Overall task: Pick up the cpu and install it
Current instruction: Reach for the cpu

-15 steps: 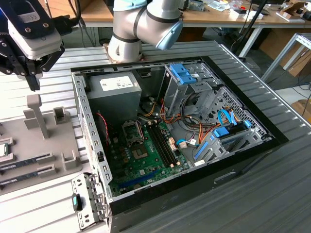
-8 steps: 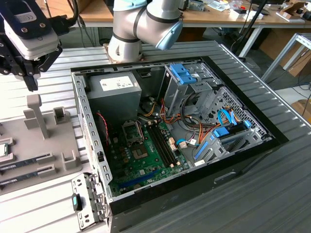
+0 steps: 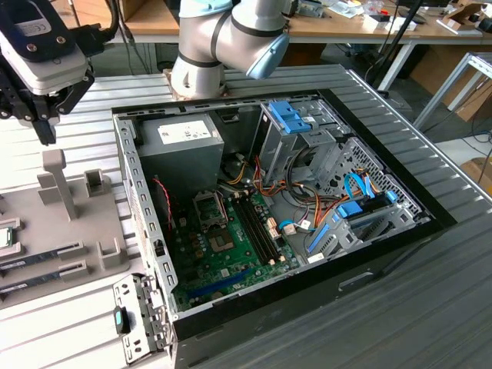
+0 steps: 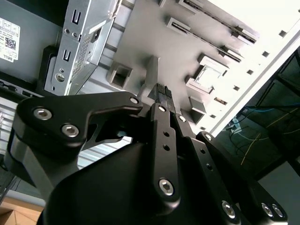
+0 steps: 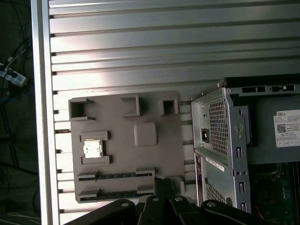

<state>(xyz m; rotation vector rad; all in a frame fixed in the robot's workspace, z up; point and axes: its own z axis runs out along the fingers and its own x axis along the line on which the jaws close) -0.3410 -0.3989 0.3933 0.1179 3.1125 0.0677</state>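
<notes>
Looking through the first wrist view, I see the cpu (image 5: 93,149) lying flat in its own framed pocket of the grey fixture tray (image 5: 122,117), silver top up. Two memory sticks (image 5: 117,176) sit on edge in the long slots of the same tray, near the cpu pocket. The tray's other pockets look bare. The tray rests on the ribbed aluminium surface (image 5: 140,47), just beside the open computer case (image 3: 127,177).

My gripper (image 3: 46,131) hangs in the air over the tray's side of the surface, at the exterior view's left, touching nothing. In the second wrist view the jaws look pressed together with nothing between them. The cpu is apart from them, untouched.

Inside the case, the grey power supply (image 3: 181,150) fills one corner. The green motherboard (image 3: 246,254) lies on the case floor, and the metal-framed socket (image 3: 209,206) on it sits just beside the power supply. A drive cage with blue latches (image 3: 296,123) stands toward the exterior view's right, with orange and blue cables running past it.
</notes>
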